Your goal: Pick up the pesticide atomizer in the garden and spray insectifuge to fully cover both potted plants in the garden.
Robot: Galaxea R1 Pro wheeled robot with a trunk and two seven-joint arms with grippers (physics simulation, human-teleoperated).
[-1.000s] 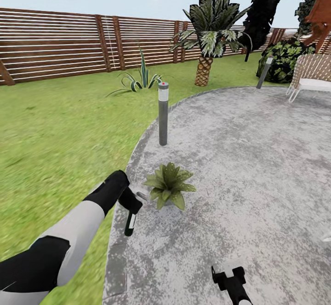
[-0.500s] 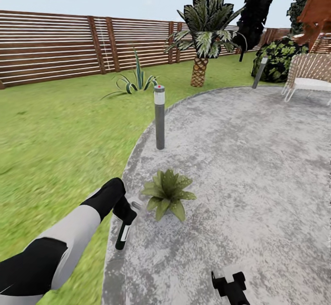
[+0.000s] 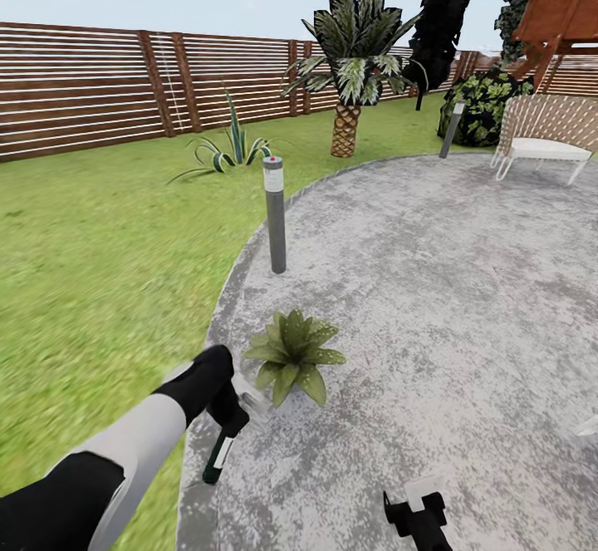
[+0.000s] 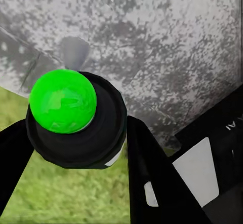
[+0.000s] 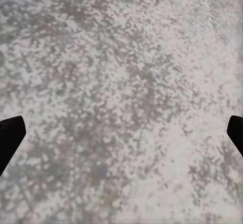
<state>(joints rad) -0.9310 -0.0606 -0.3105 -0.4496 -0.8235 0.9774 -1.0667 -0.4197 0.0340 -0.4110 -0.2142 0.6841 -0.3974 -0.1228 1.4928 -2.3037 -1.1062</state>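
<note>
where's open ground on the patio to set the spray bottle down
Bare stone spreads from the potted plant toward the chair. It's tighter at the patio edge, where plant, left pincer with bottle and bollard light sit.

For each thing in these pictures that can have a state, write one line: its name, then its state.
Pesticide atomizer: held in the left gripper, green tip pointing up.
Left gripper: shut on the atomizer, beside the plant.
Right gripper: open, holding nothing, over the patio.
Potted plant: upright on the patio's edge.
Bollard light: standing upright by the patio rim.
Wicker chair: upright, nothing on it.
</note>
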